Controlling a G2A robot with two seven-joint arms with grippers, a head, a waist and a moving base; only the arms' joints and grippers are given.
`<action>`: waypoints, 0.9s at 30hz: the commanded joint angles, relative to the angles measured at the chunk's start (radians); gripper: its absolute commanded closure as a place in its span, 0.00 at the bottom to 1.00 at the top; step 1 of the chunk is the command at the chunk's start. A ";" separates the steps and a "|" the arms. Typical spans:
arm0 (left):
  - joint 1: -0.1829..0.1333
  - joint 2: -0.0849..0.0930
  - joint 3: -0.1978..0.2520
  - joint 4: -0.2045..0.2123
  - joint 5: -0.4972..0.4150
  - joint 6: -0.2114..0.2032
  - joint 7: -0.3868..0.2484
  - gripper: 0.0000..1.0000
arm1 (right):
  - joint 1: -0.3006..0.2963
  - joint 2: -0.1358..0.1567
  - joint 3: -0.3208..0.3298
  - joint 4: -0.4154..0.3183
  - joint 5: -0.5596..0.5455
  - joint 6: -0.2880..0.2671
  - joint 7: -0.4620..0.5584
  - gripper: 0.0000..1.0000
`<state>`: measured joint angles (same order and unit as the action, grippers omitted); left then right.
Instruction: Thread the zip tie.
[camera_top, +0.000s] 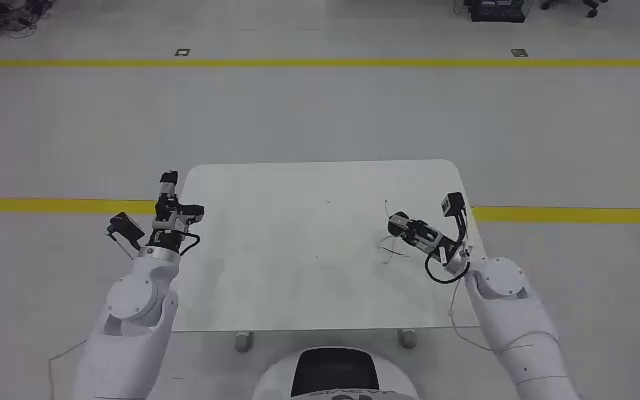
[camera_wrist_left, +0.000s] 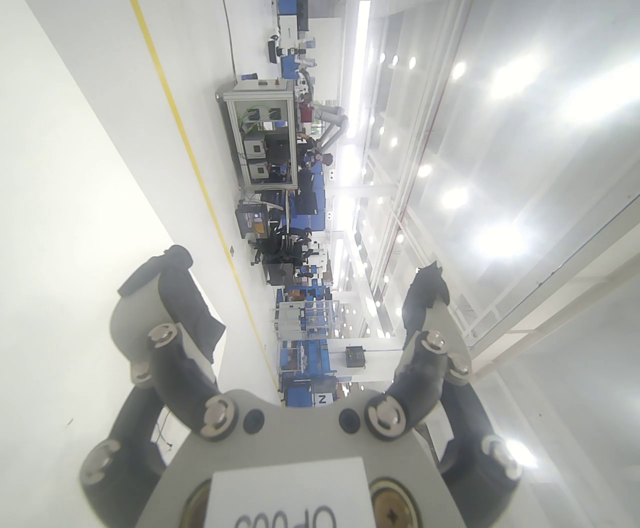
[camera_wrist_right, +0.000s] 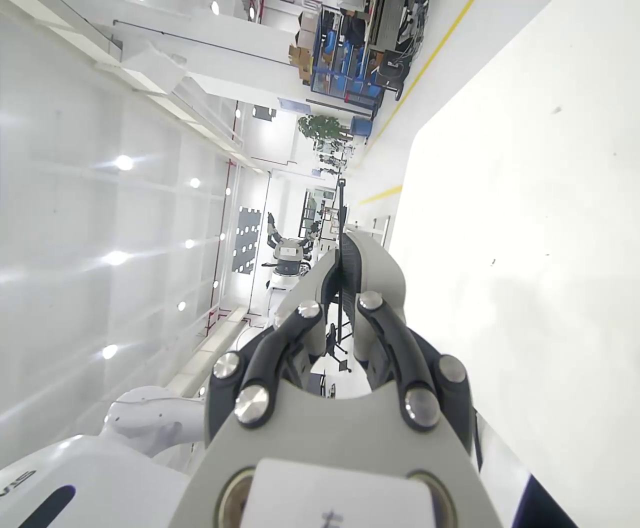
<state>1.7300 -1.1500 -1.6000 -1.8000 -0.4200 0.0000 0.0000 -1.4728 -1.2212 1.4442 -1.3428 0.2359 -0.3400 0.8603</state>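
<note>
A thin black zip tie (camera_wrist_right: 342, 207) is pinched between the fingers of my right gripper (camera_wrist_right: 345, 245), which is shut on it. Its end sticks out past the fingertips. In the top view the right gripper (camera_top: 394, 222) hovers over the right side of the white table (camera_top: 300, 260), pointing toward the middle, with thin strands of the tie (camera_top: 388, 244) hanging below it. My left gripper (camera_top: 167, 184) is at the table's left edge, pointing away from me. In its own wrist view the left gripper (camera_wrist_left: 300, 280) is open with nothing between its fingers.
The white table (camera_wrist_right: 525, 200) has rounded corners, and both arms stand near its side edges. A yellow line (camera_top: 320, 63) runs across the grey floor beyond it. Racks and machines (camera_wrist_left: 260, 140) stand far off in the hall.
</note>
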 joint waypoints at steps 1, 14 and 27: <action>0.000 0.000 0.000 0.000 0.000 0.000 0.000 0.00 | 0.000 0.000 0.000 0.000 0.000 0.000 0.000 1.00; 0.000 0.000 0.000 0.000 0.000 0.000 0.000 0.00 | -0.081 -0.021 -0.036 -0.035 0.032 0.000 -0.214 1.00; 0.000 0.000 0.000 0.000 0.000 0.000 0.000 0.00 | -0.105 -0.027 -0.031 -0.059 0.025 0.000 -0.225 1.00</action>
<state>1.7300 -1.1500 -1.6000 -1.8000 -0.4200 0.0000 0.0000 -1.5773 -1.2487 1.4136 -1.4015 0.2607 -0.3400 0.6352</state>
